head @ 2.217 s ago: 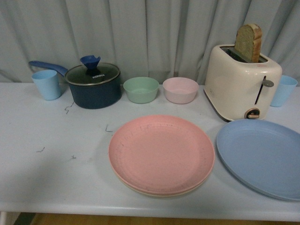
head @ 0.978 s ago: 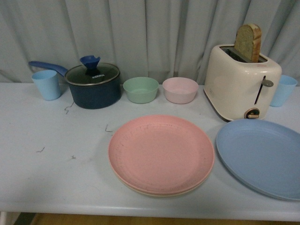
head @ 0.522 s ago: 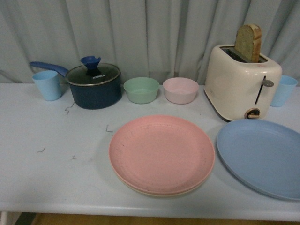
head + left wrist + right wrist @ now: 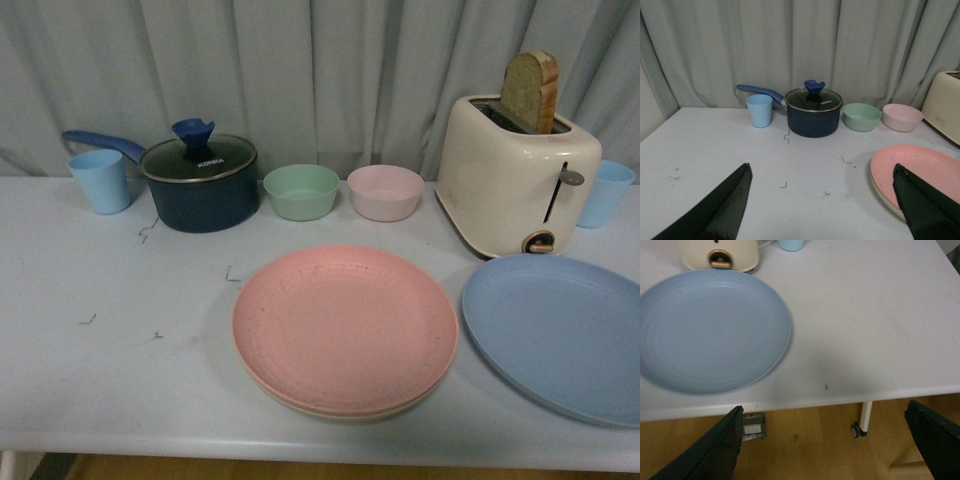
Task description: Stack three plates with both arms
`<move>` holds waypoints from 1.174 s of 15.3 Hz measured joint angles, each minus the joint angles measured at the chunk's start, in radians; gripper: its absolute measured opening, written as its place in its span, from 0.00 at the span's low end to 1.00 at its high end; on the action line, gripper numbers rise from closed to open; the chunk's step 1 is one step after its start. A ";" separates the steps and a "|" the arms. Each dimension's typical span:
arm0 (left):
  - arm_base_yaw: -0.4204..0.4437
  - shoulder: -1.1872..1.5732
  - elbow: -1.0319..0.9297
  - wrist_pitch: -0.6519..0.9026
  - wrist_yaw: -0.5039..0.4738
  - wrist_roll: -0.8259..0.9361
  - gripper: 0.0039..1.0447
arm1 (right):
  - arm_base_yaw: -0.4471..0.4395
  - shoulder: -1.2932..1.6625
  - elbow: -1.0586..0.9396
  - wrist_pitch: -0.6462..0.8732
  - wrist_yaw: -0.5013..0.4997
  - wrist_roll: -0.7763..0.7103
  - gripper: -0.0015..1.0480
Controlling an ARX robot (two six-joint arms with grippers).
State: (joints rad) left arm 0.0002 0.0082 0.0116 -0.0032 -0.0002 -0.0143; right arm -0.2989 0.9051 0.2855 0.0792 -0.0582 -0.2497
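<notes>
The pink plate (image 4: 345, 328) lies on top of the beige plate (image 4: 330, 411), of which only a thin rim shows, at the middle front of the table. To their right the blue plate (image 4: 560, 335) lies alone, cut by the picture's edge. Neither arm shows in the front view. My left gripper (image 4: 822, 172) is open above bare table, with the pink plate (image 4: 922, 170) beside one finger. My right gripper (image 4: 825, 412) is open past the table's front edge, over the floor, with the blue plate (image 4: 710, 330) off to one side of it.
Along the back stand a light blue cup (image 4: 99, 180), a dark blue lidded pot (image 4: 198, 183), a green bowl (image 4: 301, 191), a pink bowl (image 4: 385, 192), a cream toaster (image 4: 515, 175) holding a bread slice, and another blue cup (image 4: 604, 192). A curtain hangs behind.
</notes>
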 joint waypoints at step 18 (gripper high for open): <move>0.000 0.000 0.000 0.000 0.000 0.001 0.94 | 0.076 1.332 0.747 0.342 -0.126 0.145 0.83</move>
State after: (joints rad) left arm 0.0002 0.0082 0.0116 -0.0032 -0.0002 -0.0135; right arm -0.2226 2.2372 1.0328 0.4210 -0.1841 -0.1047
